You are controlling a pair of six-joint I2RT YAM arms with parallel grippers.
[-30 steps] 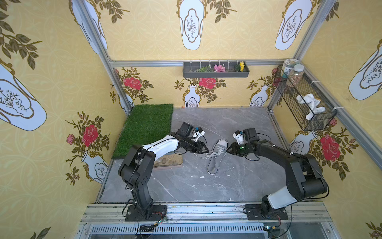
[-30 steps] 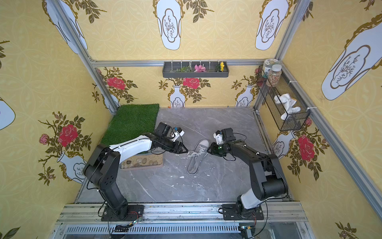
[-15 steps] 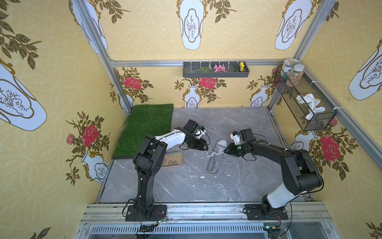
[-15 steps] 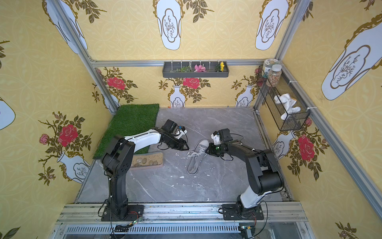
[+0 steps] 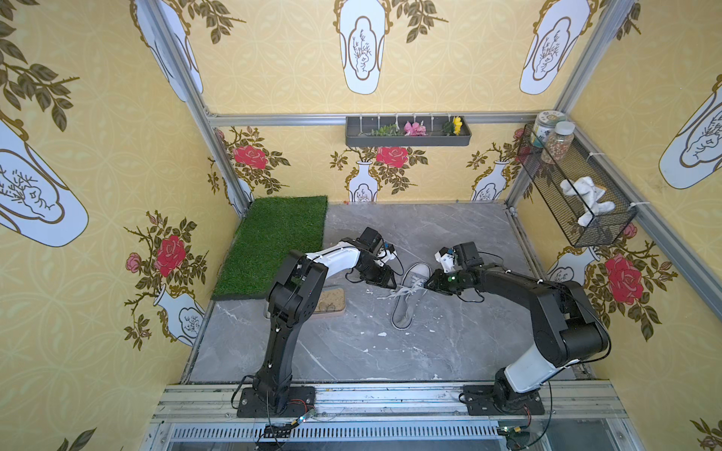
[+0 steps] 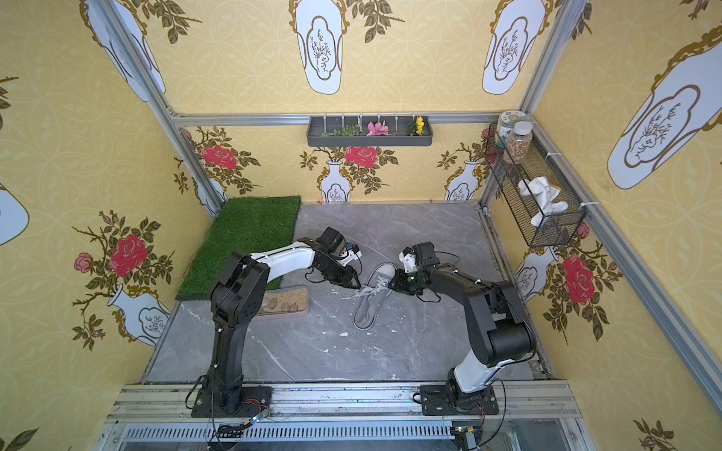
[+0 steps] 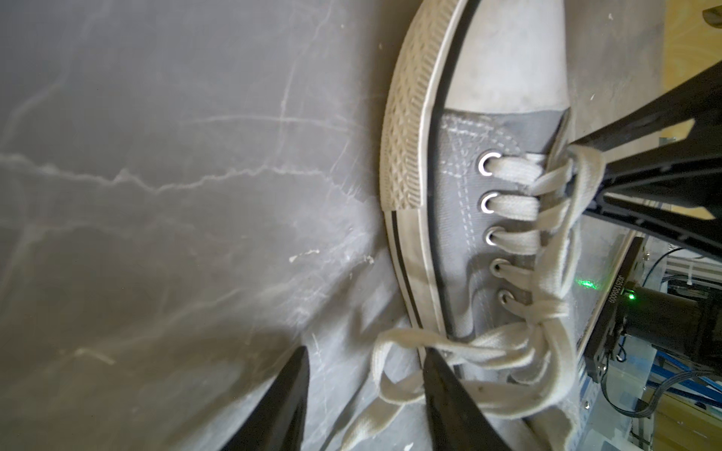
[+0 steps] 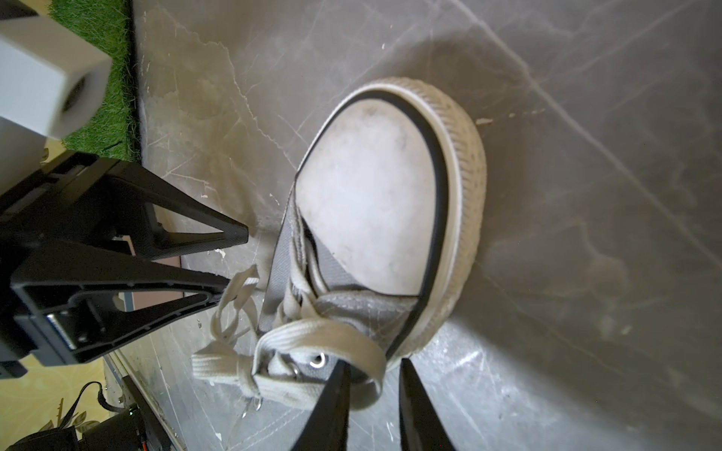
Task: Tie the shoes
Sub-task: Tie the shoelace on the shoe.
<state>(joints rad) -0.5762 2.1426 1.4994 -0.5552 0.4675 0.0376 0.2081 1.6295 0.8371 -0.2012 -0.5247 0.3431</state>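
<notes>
Likely limp and slippery, the flat laces [image 7: 504, 205] of the shoe [image 5: 410, 298], lying on the grey floor [image 5: 351, 351], suit pinching at their loops: left gripper [image 7: 365, 350] spread beside one, right gripper [image 8: 371, 363] nearly closed around another, grip unclear.

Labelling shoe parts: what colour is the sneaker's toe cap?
The toe cap is white, clearest in the right wrist view.

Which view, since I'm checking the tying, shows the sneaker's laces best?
The left wrist view: the laces are close and sharp, from the eyelets to the crossing and loose loops. The right wrist view shows the toe cap and one loop. In both top views they are only a small pale tangle.
</notes>
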